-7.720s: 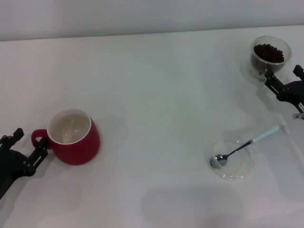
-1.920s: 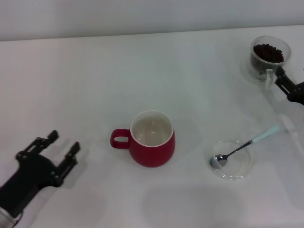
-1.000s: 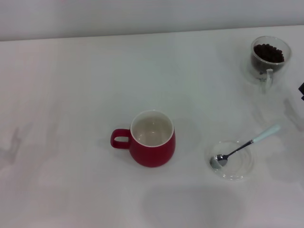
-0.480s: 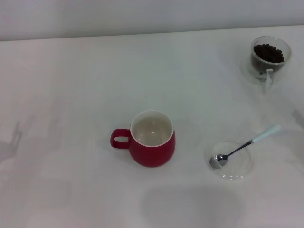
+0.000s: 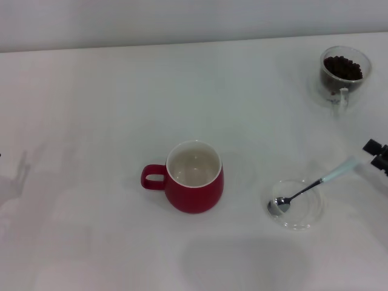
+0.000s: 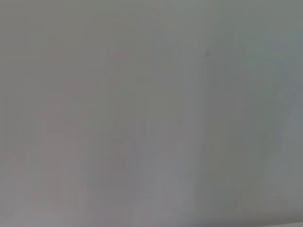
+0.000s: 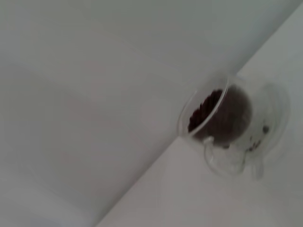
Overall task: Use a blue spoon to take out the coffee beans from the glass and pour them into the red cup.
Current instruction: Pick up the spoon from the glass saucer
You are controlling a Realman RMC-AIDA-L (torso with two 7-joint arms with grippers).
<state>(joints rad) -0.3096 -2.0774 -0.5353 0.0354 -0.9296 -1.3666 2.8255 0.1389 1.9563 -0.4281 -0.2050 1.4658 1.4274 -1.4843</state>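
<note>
The blue spoon (image 5: 312,185) lay with its bowl in a shallow clear dish (image 5: 296,204), handle toward the right gripper (image 5: 377,155) at the table's right edge; that gripper was spread. The red cup (image 5: 193,177) stood mid-table, the glass (image 5: 344,74) of coffee beans (image 5: 343,66) far right.

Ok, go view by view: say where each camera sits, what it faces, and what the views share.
Head view: from the robot's head, looking down on the red cup, blue spoon and glass; only the right end effector tip shows.
Left wrist view: on the left arm; blank pale surface, no robot parts.
Right wrist view: on the right arm, facing the glass of coffee beans; no fingers visible.
Shared: the glass, in head and right wrist views.
</note>
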